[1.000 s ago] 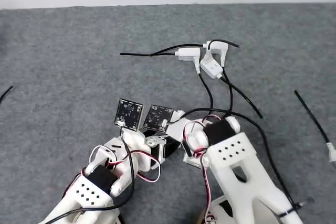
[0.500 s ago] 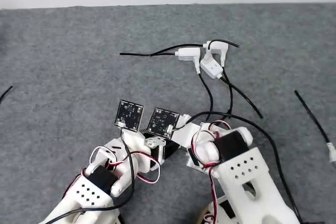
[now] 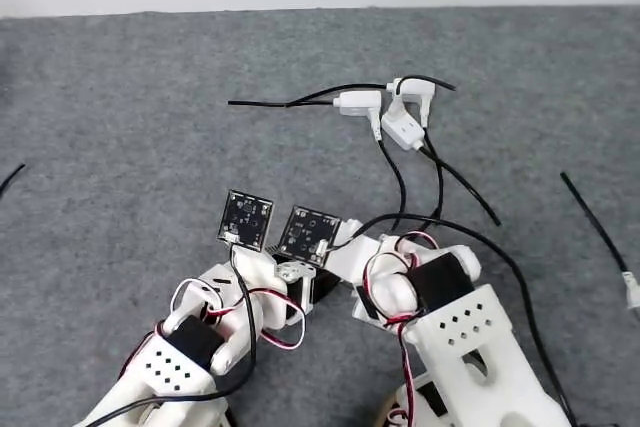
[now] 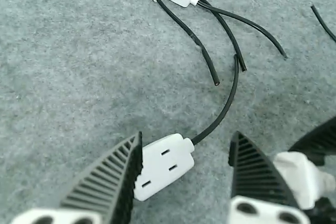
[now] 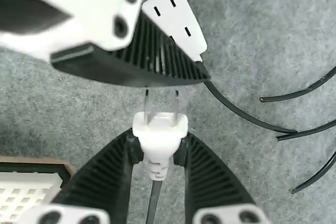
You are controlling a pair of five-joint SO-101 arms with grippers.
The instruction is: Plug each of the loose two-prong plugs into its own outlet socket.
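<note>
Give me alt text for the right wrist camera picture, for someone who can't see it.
The right gripper holds a white two-prong plug, prongs aimed at a black ribbed finger of the other arm. Past that finger, a white outlet socket lies on grey carpet, with loose black cable ends off to one side.

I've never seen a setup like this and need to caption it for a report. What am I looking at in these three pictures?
These are two small robot arms, a left arm and a right arm, seen from an overhead camera above a grey mat. The other two pictures come from a camera on each arm's wrist, looking along its two-fingered gripper. The left gripper is open, its fingers either side of a white outlet socket lying on the mat. The right gripper is shut on a white two-prong plug, prongs pointing towards that socket. Farther off lie more white connectors with black cords.
</note>
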